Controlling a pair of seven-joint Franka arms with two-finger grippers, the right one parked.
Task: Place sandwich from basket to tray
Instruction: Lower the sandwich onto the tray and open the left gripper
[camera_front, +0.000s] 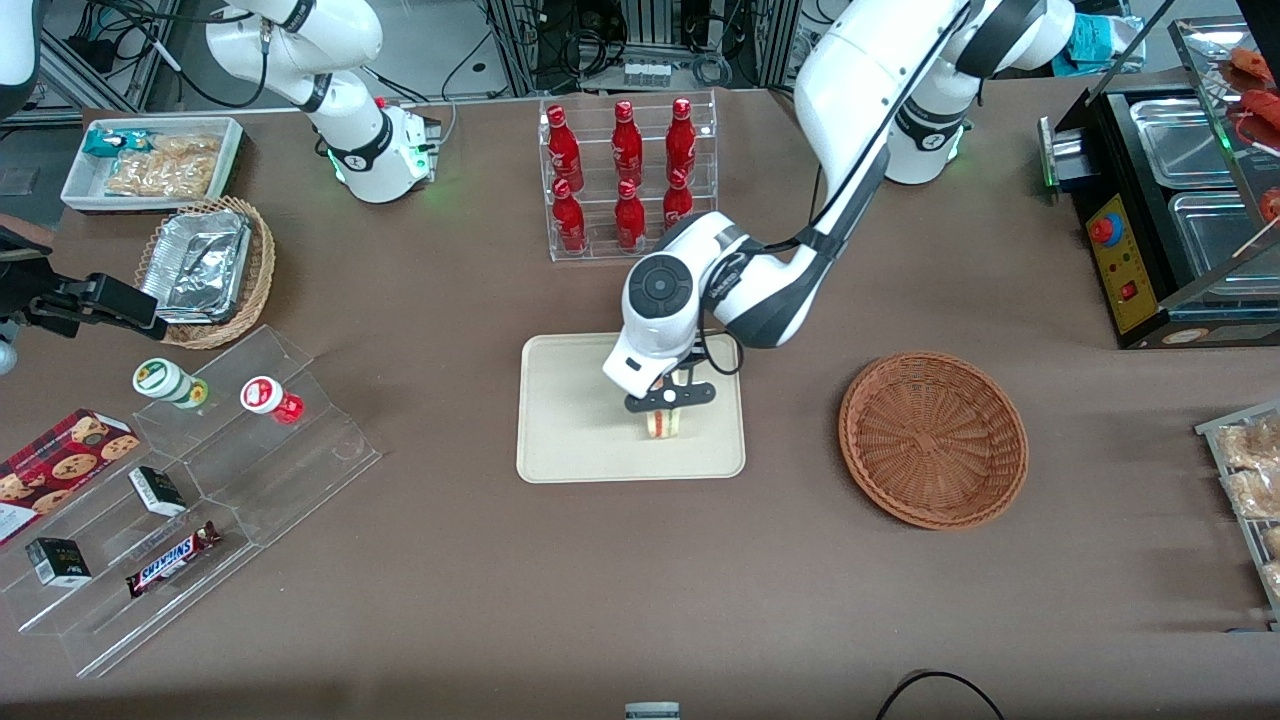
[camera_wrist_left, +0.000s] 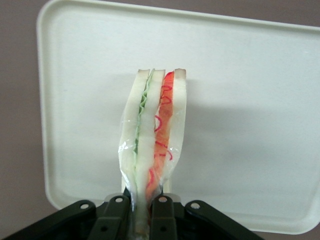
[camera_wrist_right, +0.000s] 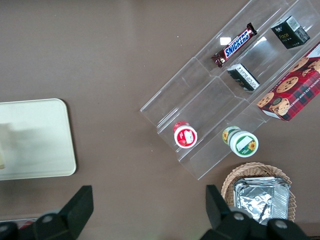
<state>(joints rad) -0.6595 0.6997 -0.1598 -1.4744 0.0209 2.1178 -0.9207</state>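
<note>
Sandwich (camera_wrist_left: 152, 135) in glossy clear film; tray (camera_front: 570, 440) matt, probably plastic; basket (camera_front: 933, 438) rough woven wicker

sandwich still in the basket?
No: the gripper holds the sandwich over the tray; the basket sits empty.

1. Six red bottles (camera_front: 625, 175) stand in a clear rack on the brown counter (camera_front: 450, 560).
2. A tan wicker basket (camera_front: 212, 272) holds foil containers (camera_front: 198, 264) — toward the parked arm's end.
3. A Snickers bar (camera_front: 172, 559), a cookie box (camera_front: 60, 463) and two small cups (camera_front: 218, 389) sit on a clear stepped stand (camera_front: 290, 460).
</note>
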